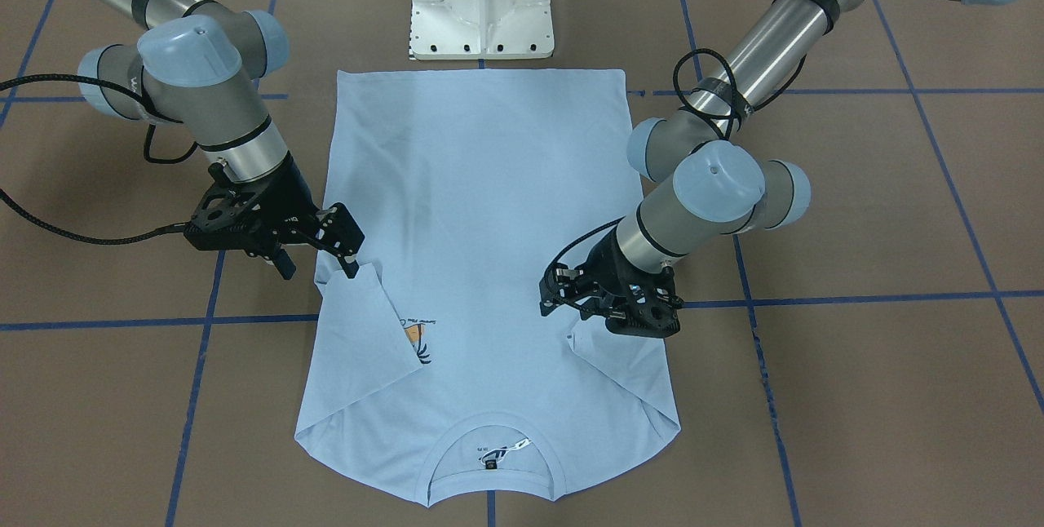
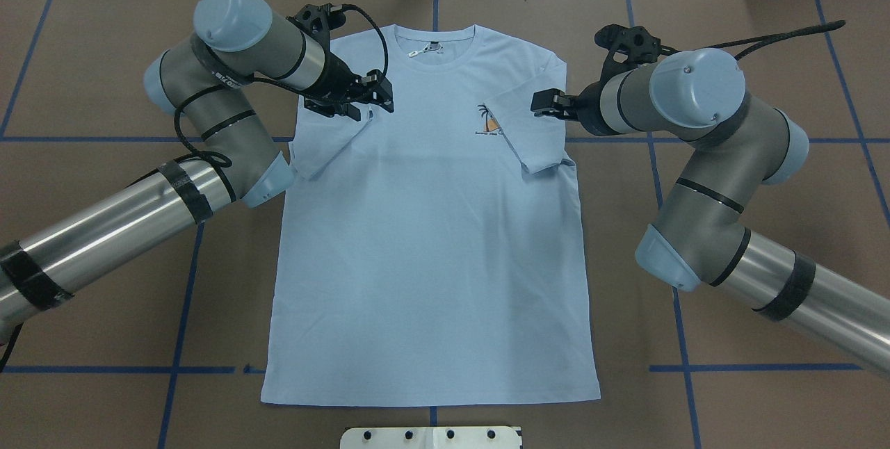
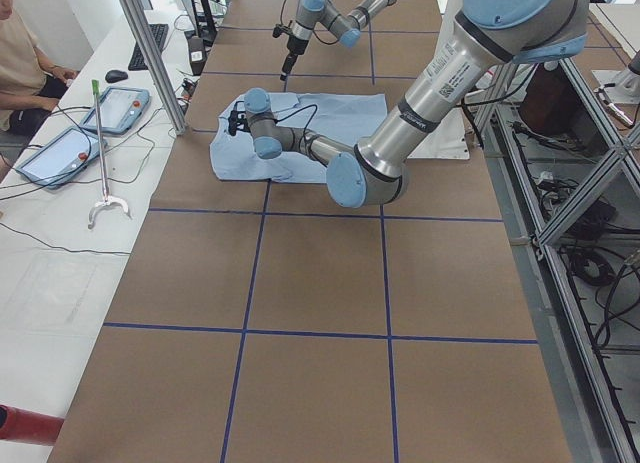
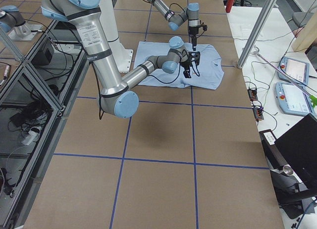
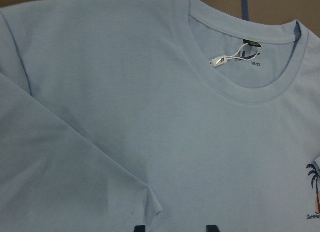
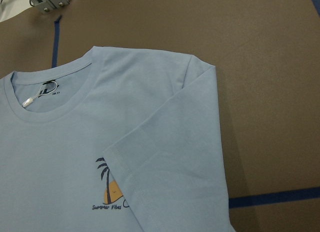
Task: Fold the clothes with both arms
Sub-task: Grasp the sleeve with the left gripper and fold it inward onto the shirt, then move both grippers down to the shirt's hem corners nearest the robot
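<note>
The light blue T-shirt (image 2: 431, 240) lies flat and face up on the brown table, collar (image 2: 434, 46) away from the robot's base, with both sleeves folded in over the chest. My left gripper (image 2: 379, 98) hovers just above its folded sleeve (image 2: 334, 147). In the left wrist view its two fingertips (image 5: 212, 228) stand apart with only cloth under them, so it is open. My right gripper (image 1: 349, 262) hangs over the other folded sleeve (image 6: 170, 157), which partly covers the palm print (image 6: 112, 192). That sleeve lies flat and unheld, and the jaws look apart.
The white pedestal base (image 1: 481, 13) stands just beyond the shirt's hem. Blue tape lines (image 1: 204, 323) cross the table. A person (image 3: 20, 63) sits at a side desk with tablets (image 3: 120, 108). Metal framing (image 4: 29, 90) runs along the robot's side.
</note>
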You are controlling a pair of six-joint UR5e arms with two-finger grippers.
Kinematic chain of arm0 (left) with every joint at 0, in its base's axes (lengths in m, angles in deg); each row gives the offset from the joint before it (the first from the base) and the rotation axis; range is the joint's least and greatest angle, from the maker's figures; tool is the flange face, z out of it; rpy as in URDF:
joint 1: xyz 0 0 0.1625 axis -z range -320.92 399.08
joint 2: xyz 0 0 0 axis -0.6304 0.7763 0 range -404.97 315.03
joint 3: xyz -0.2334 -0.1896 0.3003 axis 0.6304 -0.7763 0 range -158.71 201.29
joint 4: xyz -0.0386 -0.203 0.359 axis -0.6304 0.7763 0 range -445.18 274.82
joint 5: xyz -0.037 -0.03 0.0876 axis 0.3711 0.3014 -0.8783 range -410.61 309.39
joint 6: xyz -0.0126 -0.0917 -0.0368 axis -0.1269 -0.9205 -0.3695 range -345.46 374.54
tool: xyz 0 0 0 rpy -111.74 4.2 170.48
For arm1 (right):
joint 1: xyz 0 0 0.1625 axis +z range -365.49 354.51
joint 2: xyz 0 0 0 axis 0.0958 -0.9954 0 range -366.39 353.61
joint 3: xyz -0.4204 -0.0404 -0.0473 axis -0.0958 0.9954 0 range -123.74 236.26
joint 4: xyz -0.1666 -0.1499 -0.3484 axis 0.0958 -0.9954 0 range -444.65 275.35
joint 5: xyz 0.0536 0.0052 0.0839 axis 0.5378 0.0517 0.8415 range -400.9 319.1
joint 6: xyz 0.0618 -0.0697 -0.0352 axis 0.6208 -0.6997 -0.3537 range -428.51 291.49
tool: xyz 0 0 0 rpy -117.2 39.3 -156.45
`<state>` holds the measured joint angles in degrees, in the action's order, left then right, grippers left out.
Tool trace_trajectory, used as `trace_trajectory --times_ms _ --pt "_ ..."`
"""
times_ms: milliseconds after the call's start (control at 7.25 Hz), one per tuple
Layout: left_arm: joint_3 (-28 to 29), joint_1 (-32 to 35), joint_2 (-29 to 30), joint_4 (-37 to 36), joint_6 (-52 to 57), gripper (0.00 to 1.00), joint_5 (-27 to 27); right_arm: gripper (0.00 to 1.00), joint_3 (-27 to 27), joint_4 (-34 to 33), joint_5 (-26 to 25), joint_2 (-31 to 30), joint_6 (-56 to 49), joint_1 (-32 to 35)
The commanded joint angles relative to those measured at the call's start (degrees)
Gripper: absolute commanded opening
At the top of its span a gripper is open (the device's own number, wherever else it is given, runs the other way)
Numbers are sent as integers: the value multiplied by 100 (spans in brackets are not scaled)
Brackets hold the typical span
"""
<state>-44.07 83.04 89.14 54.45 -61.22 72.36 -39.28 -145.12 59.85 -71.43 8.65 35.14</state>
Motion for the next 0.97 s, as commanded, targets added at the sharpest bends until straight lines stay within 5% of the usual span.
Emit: trace_trajectory --times_ms 0,276,552,828 --pt "-1392 -107 -768 -50 -465 92 -1 100 -497 -70 -29 -226 847 -404" --pt "-2704 -264 -1630 -51 -991 92 -10 100 -1540 -105 -647 -1093 1825 -1403" --pt "-3567 -440 -2307 -42 -1019 91 -10 99 -2570 -1276 -1956 -1546 2720 -2764" --pt "-4403 -616 -3125 -42 -1527 100 -62 99 -2583 -1458 -3014 -1634 3742 -3927"
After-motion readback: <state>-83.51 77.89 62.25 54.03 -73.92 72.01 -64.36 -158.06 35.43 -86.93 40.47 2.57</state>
